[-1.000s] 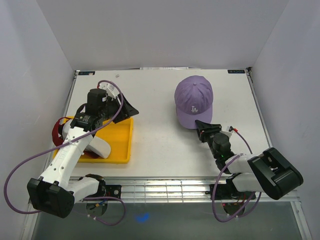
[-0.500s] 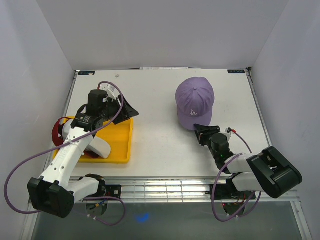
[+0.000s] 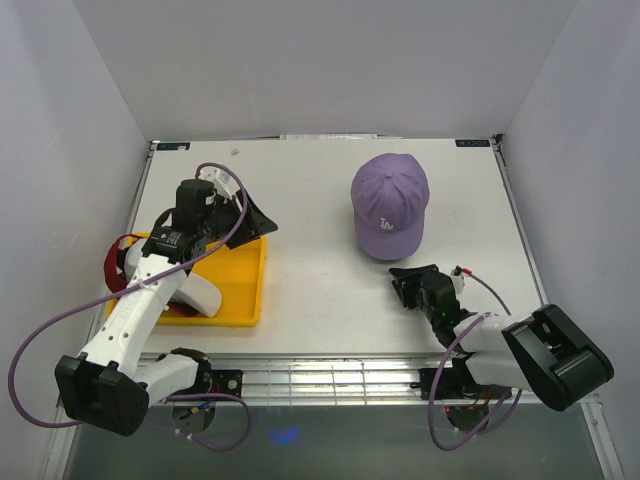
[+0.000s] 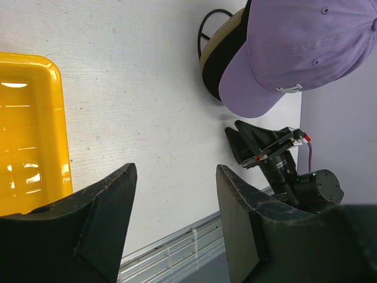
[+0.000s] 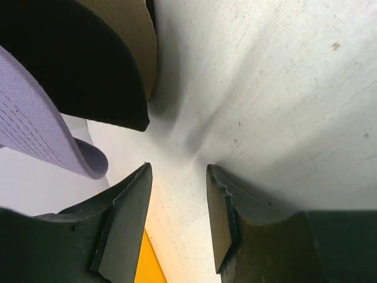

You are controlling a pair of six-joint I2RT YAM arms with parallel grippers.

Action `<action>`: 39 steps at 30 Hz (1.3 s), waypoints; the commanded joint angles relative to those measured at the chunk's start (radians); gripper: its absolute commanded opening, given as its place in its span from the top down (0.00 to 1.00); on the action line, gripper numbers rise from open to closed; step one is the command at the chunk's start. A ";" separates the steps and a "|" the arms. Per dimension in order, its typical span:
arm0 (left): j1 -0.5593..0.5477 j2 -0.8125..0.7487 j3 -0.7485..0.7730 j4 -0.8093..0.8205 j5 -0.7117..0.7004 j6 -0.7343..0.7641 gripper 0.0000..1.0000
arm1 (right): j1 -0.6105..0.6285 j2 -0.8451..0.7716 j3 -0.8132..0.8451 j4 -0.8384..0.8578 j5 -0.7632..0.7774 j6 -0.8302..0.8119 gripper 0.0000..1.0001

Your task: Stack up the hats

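Lavender fabric baseball cap [image 3: 390, 205] tops the stack near the white table [image 3: 310, 200]'s far right corner, its brim pointing at the right gripper [image 3: 407, 276] just beside it, whose jaws are apart and empty. Left gripper [image 3: 258, 215], likewise parted, hovers over the yellow plastic tray [image 3: 245, 290], nearer what looks like a red cap [image 3: 112, 265].

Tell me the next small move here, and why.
Probably lower the left gripper toward the white fabric cap in the yellow plastic tray. The purple fabric baseball cap sits on top of the pile, the right gripper stands clear of it with fingers open and empty, and the left fingers are open and empty near the tray.
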 commanded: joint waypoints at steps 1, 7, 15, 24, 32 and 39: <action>-0.004 -0.028 -0.004 0.015 -0.010 0.007 0.33 | 0.001 -0.043 0.016 -0.182 -0.001 -0.041 0.51; -0.004 -0.033 0.001 -0.003 -0.048 -0.004 0.34 | 0.001 -0.162 0.024 -0.363 -0.055 -0.112 0.51; -0.004 -0.086 0.065 -0.189 -0.329 -0.062 0.38 | 0.033 -0.406 -0.050 -0.496 -0.256 -0.342 0.49; -0.004 -0.146 0.134 -0.620 -0.827 -0.344 0.40 | 0.203 -0.388 0.201 -0.621 -0.311 -0.627 0.48; -0.004 -0.186 0.116 -0.778 -0.925 -0.498 0.39 | 0.369 -0.158 0.456 -0.471 -0.366 -0.788 0.47; -0.002 -0.186 0.095 -0.810 -0.980 -0.501 0.36 | 0.453 0.062 0.710 -0.416 -0.388 -0.880 0.47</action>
